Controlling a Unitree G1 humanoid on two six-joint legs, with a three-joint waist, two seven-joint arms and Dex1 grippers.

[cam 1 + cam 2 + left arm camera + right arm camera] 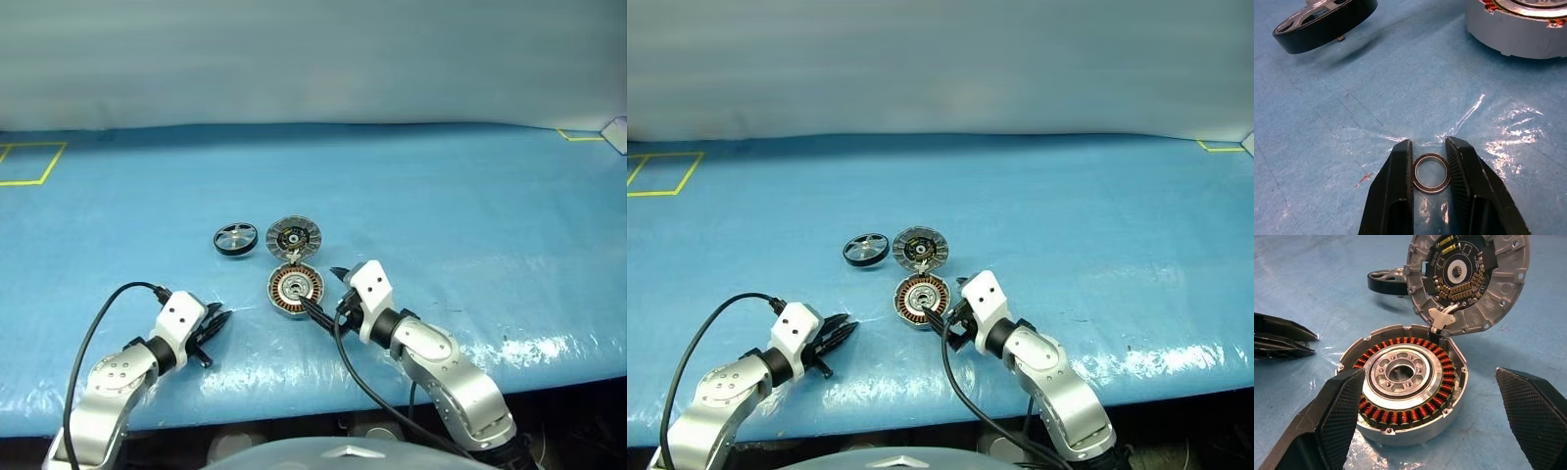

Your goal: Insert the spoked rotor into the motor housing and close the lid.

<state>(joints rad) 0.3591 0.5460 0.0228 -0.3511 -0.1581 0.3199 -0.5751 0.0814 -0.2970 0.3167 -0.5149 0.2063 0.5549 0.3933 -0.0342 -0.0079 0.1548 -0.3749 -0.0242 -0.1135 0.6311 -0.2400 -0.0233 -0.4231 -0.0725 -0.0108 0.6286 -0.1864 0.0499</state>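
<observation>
**Ring pinched on the left, housing framed on the right; rotor not yet lifted**

The step in hand is judged to be preparatory: the rotor lies on the desk, just left of the lid, which stands open and tilted, hinged to the far edge of the housing. The housing sits nearest the robot, its copper windings bare.

The left gripper has its jaws drawn nearly together around a small metal ring held up off the desk between its fingertips. The right gripper is spread wide, 1 finger on each side of the housing, holding nothing.

The next move is judged to call for the ring being dealt with, then the rotor being carried over the hub and lowered squarely, before the lid is swung down.

The ring appears in the left wrist view. The lid's dark inner face is made plain by the right wrist view, where the left gripper's fingertips also appear.
</observation>
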